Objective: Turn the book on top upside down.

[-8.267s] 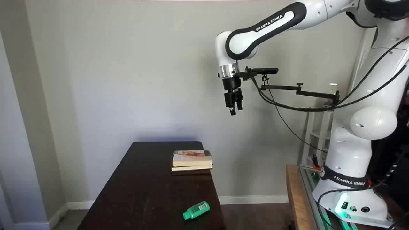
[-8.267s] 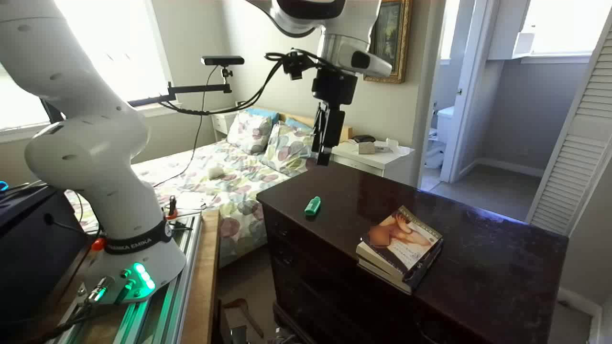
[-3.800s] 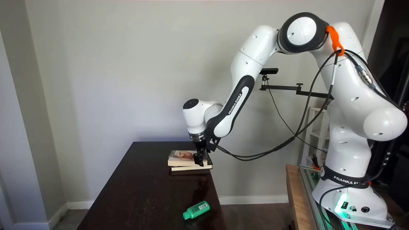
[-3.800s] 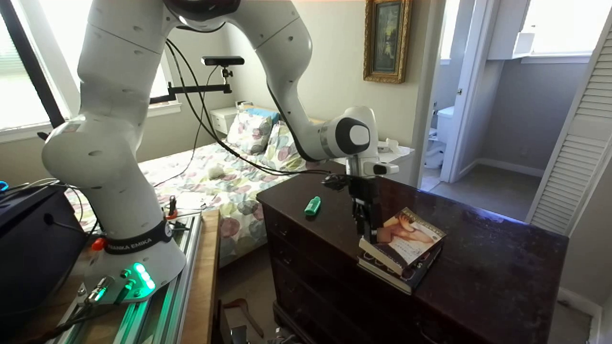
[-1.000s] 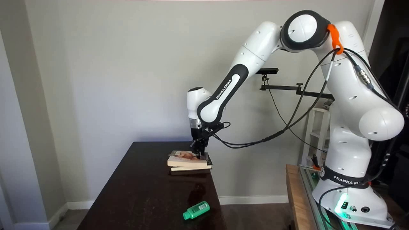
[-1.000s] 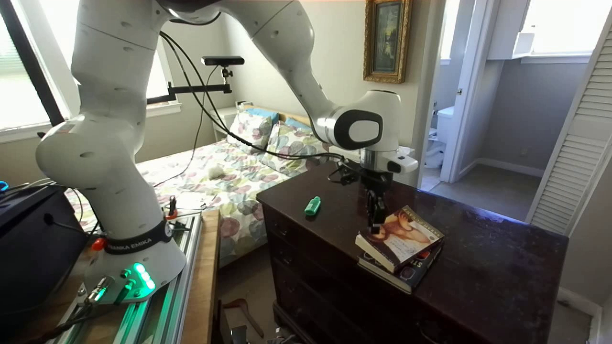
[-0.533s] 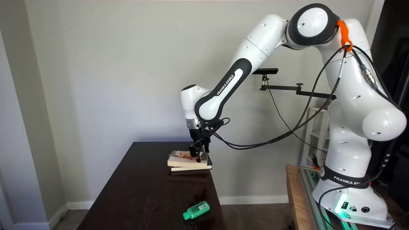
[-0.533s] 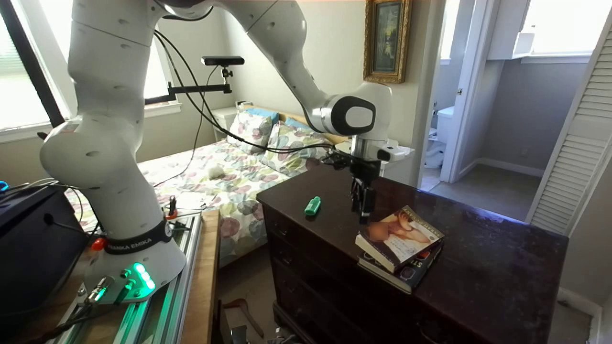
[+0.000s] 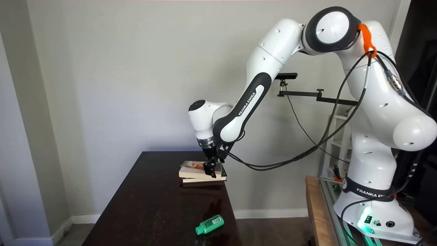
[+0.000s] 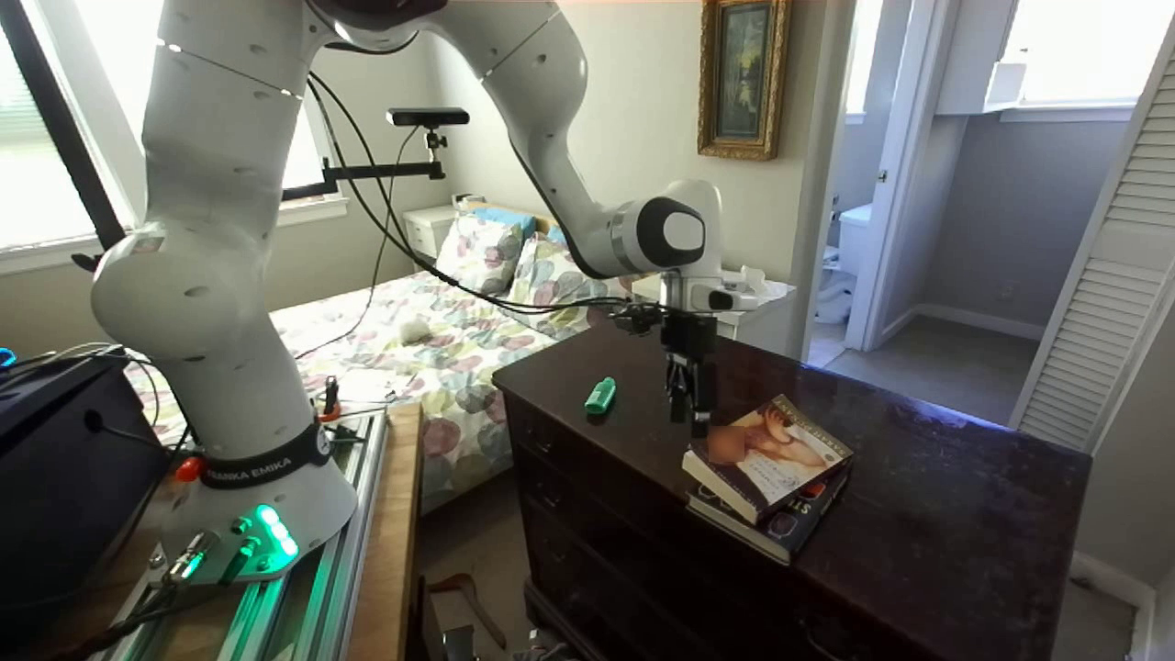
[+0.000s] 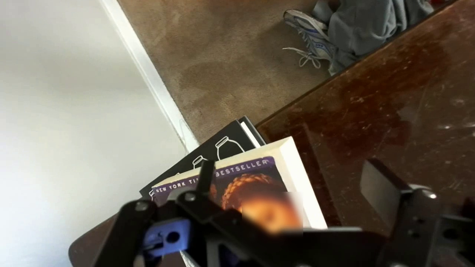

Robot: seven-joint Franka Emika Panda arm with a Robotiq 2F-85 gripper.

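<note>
The book on top [image 10: 776, 450] lies flat, its reddish-orange picture cover facing up and pale page edges showing. It also shows in an exterior view [image 9: 192, 166] and in the wrist view [image 11: 246, 168]. It sits askew on a thinner-looking dark book with white jar drawings [image 11: 232, 142]. My gripper [image 11: 293, 187] is open and empty. In the wrist view one finger overlaps the cover and the other is beyond the page edge, over the dresser. In both exterior views the gripper [image 9: 210, 169] [image 10: 690, 418] is at the book's edge; contact cannot be told.
The books rest near one edge of the dark dresser top [image 10: 955, 514]. A green bottle [image 10: 600, 396] lies on its side on the dresser, apart from the books. A wall [image 9: 136, 85] stands behind the dresser's end. Cables [image 9: 290, 162] hang from the arm.
Over several seconds the arm came down to the books, and the top book turned askew on the lower one. In the last second the gripper shifted, tilted and lowered; the books stayed still.
</note>
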